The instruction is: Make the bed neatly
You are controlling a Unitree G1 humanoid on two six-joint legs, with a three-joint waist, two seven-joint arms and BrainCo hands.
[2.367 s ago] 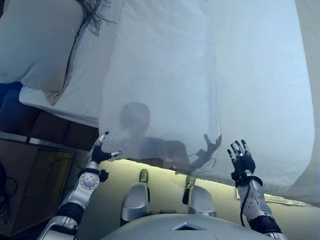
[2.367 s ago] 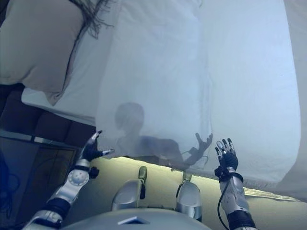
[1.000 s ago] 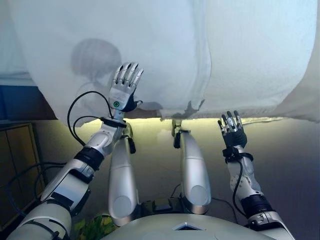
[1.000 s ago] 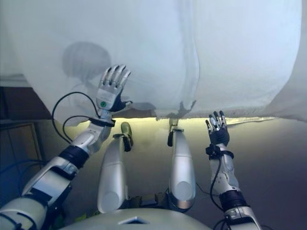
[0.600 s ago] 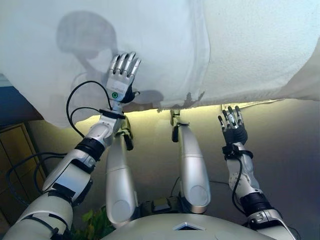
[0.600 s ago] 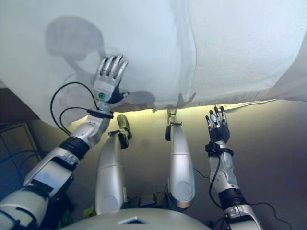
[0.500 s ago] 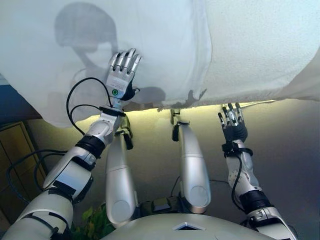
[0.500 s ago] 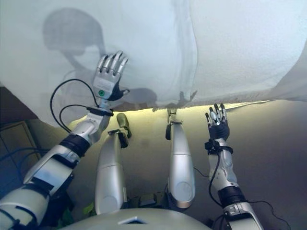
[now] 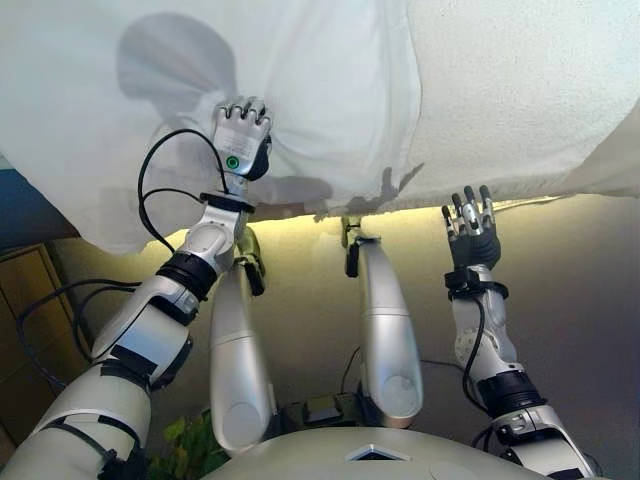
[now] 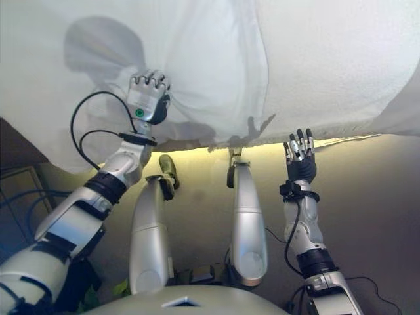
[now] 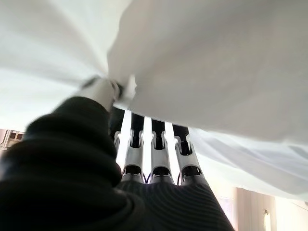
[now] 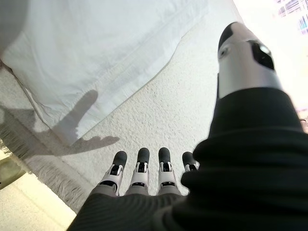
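A smooth white sheet [image 9: 320, 90] hangs over the near side of the bed. A textured white blanket [image 9: 520, 90] with a fringed edge lies to its right. My left hand [image 9: 242, 140] is raised against the sheet with its fingers curled into the cloth, which bunches around it. In the left wrist view the fingers [image 11: 151, 144] go under a fold of sheet [image 11: 216, 62] and the thumb pinches it. My right hand [image 9: 470, 235] is open and empty, fingers straight, just below the blanket's edge. In the right wrist view its fingers [image 12: 139, 168] point at the blanket [image 12: 192, 110].
A wooden bedside cabinet [image 9: 25, 310] stands at the lower left. A dark blue bed part [image 9: 20, 200] shows at the left under the sheet. The blanket's fringe [image 12: 43, 168] hangs over the bed's side above the pale floor [image 9: 580, 330].
My left hand has closed from flat open to curled on the sheet, bunching it. My right hand has moved lower. The view has tilted down since the earliest frames.
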